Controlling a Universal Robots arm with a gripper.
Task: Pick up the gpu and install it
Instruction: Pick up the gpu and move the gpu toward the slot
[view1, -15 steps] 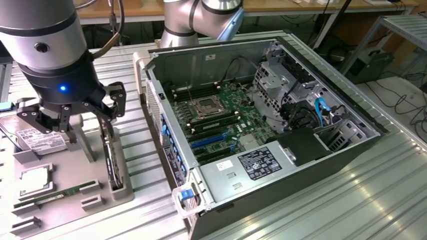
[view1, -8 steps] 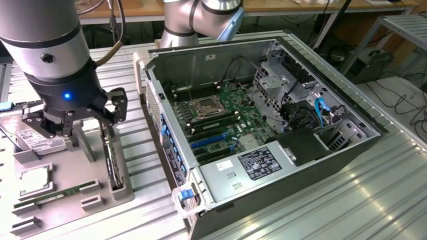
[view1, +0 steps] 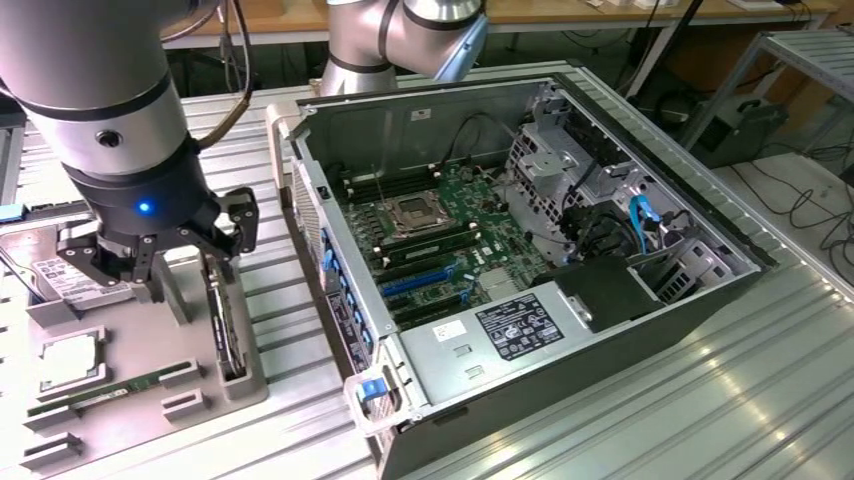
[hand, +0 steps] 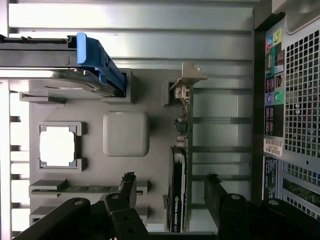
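Observation:
The gpu (hand: 179, 185) stands on its edge in a slot of the grey parts tray (hand: 125, 105), its pale metal bracket (hand: 188, 76) at one end. In the exterior view the gpu (view1: 230, 335) is a thin dark card at the tray's right side, beside the computer case. My gripper (hand: 171, 178) hangs open just above it, one black finger (hand: 216, 192) on each side of the card, neither touching it. In the exterior view my gripper (view1: 187, 280) is low over the tray (view1: 134, 410), holding nothing.
An open computer case (view1: 694, 250) lies at the exterior view's right, its motherboard (view1: 441, 235) and blue card slots (view1: 414, 282) exposed. The tray also holds a hard drive (hand: 75, 80), a processor (hand: 57, 145) and a memory stick (hand: 85, 189). A second arm (view1: 400, 40) stands behind the case.

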